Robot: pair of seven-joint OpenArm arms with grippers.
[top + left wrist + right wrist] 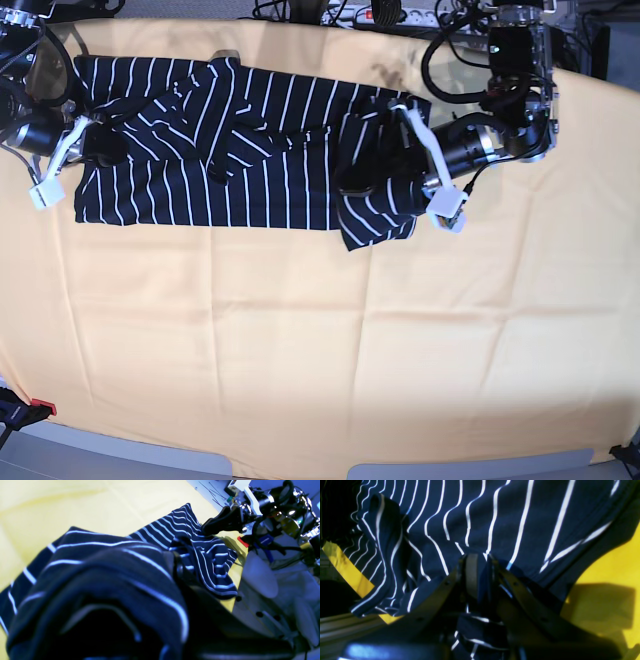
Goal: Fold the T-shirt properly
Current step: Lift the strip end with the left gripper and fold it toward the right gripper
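The navy pinstriped T-shirt (pixel 260 150) lies stretched sideways across the far half of the table, its right end bunched and folded over. My left gripper (pixel 352 186) is shut on that bunched right end. In the left wrist view the T-shirt (pixel 112 580) drapes over the fingers and hides them. My right gripper (pixel 103 150) is at the shirt's left end. In the right wrist view its fingers (pixel 471 572) pinch a fold of the striped T-shirt (pixel 495 512). The right gripper (pixel 217 522) also shows as a black finger resting on the shirt's far end.
A yellow-orange cloth (pixel 320 340) covers the whole table. Cables and a power strip (pixel 370 12) run along the far edge. A red clamp (pixel 38 406) sits at the front left corner. The table's rounded front edge (pixel 300 465) lies below.
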